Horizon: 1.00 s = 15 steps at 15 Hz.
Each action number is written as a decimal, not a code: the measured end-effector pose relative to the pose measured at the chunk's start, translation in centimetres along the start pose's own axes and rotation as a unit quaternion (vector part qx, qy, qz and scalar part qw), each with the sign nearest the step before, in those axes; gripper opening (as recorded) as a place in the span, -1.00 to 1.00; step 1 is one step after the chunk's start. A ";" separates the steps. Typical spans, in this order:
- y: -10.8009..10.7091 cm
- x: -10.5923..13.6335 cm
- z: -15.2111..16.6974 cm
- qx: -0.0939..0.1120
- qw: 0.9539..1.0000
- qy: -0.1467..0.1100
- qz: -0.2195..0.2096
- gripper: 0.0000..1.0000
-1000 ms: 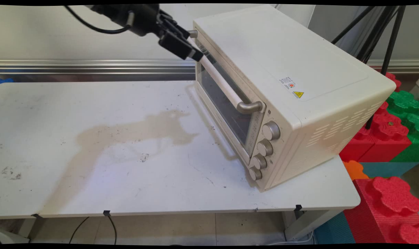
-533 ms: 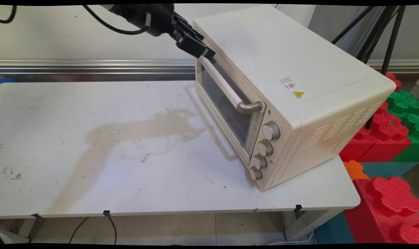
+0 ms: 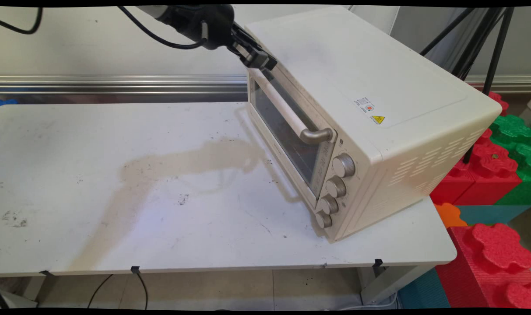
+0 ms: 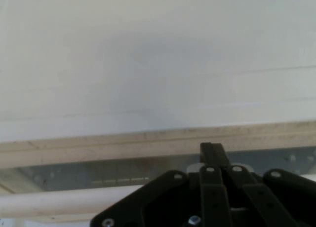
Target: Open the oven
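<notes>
In the main view, the gripper (image 3: pixel 265 61) is seen at the far upper corner of a cream toaster oven (image 3: pixel 370 118), right at the top edge of the oven door (image 3: pixel 287 131) and just above the far end of the door handle (image 3: pixel 285 109). The oven is set on the right half of the white worktop (image 3: pixel 116 197), its front turned toward the arm, with four knobs (image 3: pixel 335 188) stacked at the near end of the front. The door is seen shut or very nearly shut. Whether the gripper's jaws are parted or closed cannot be told here; nothing is visibly held.

A risk is judged from this closeness: if the gripper is driven further toward the oven, the casing could be scraped, or the oven could be pushed back toward the worktop's far right edge. The hanging black cable (image 3: pixel 160 39) could also be caught on the oven's corner.

In the hand view, the gripper (image 4: pixel 212 153) is shown rising from the bottom edge, with the oven's pale top filling most of the picture, the door's upper rim (image 4: pixel 148 140) crossing below it, and the handle (image 4: pixel 64 202) lying at lower left. The finger tip appears touching or almost touching the rim. The jaws are seen closed here. If force is applied at this end alone, the door could be pressed unevenly or the contact could slip off the rim.
</notes>
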 end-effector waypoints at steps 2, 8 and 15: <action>0.0 0.0 0.8 0.002 1.000 -0.001 -0.001 -1.00; -0.1 -0.2 3.0 0.008 1.000 -0.007 -0.004 -1.00; -0.1 -1.1 4.6 0.011 1.000 -0.018 -0.009 -1.00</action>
